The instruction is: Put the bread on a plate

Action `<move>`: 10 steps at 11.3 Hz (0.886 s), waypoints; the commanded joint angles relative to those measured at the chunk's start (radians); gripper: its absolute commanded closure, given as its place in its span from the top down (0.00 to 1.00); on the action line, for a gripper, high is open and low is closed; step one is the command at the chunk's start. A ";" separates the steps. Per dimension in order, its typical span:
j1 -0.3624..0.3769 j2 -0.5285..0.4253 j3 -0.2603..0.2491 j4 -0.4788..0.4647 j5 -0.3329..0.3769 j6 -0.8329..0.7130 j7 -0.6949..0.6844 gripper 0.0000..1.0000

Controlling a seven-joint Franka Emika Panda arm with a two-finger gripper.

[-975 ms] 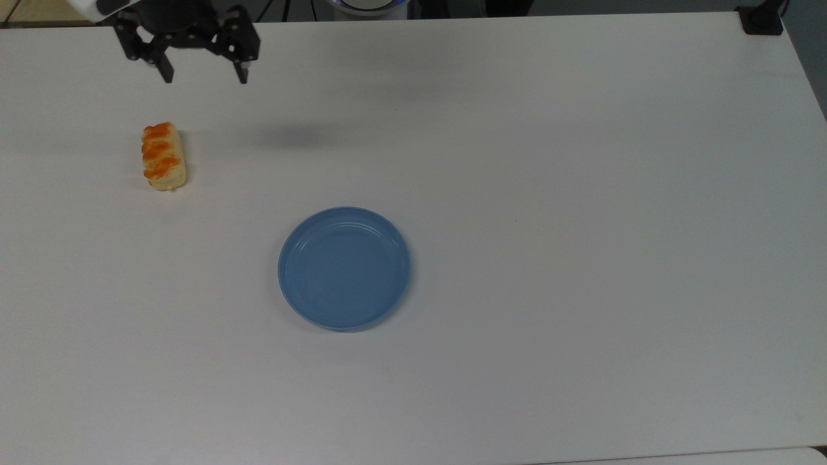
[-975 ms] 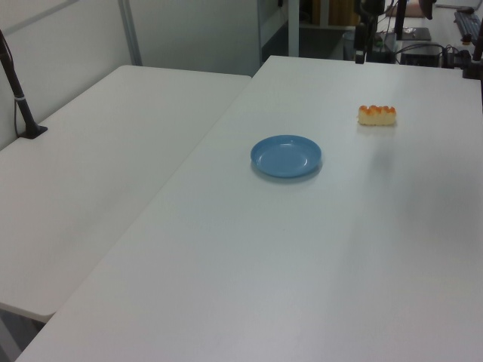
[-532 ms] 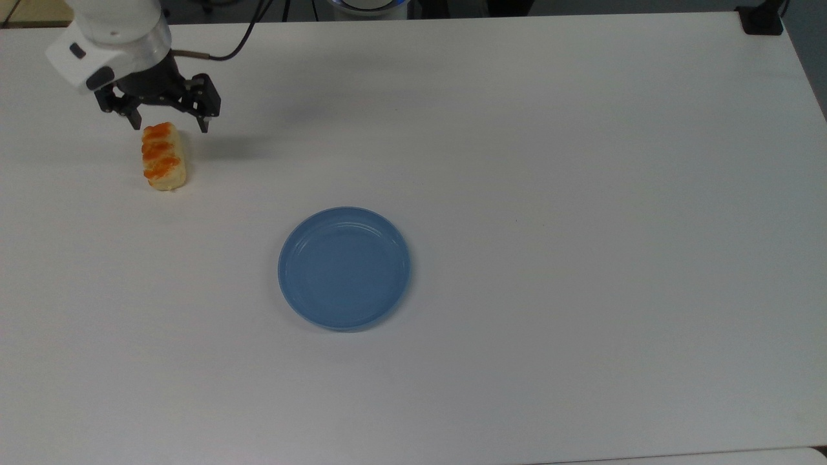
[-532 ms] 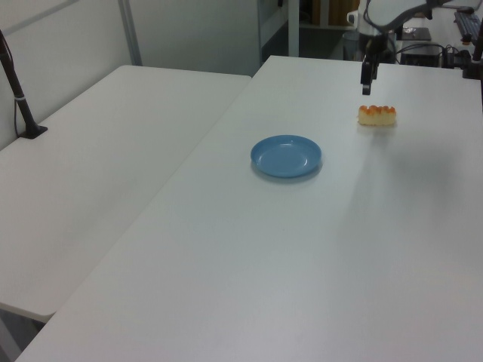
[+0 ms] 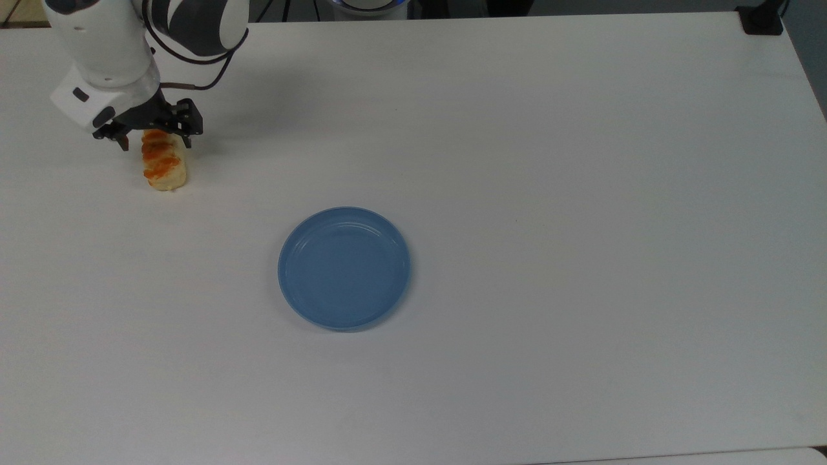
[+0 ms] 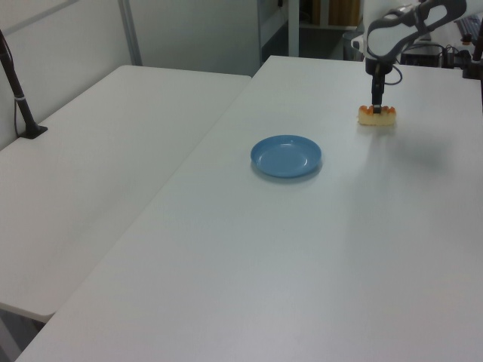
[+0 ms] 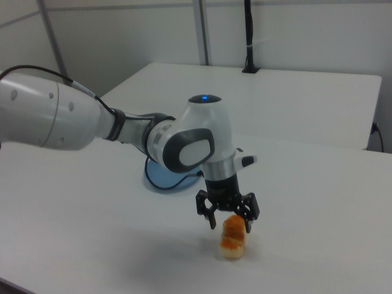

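Note:
The bread (image 5: 164, 165), a pale-yellow roll with an orange glazed top, lies on the white table (image 5: 517, 161) in the top view's upper left; it also shows in the left view (image 6: 377, 115) and right view (image 7: 233, 237). My gripper (image 5: 154, 143) is open and lowered over the bread's far end, one finger on each side (image 7: 230, 225). The round light-blue plate (image 5: 344, 268) sits empty near the table's middle, well apart from the bread (image 6: 286, 156). In the right view the plate (image 7: 160, 178) is partly hidden behind my arm.
A second white table (image 6: 106, 151) adjoins on the left view's left. A black post (image 6: 19, 98) stands on it. A black clamp (image 5: 762, 18) sits at the top view's upper right corner.
My gripper came down from above the table's back edge to the bread and now straddles its far end. Bread and plate have not moved.

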 commanded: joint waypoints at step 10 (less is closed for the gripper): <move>0.054 0.036 0.011 0.083 0.124 0.078 0.035 0.36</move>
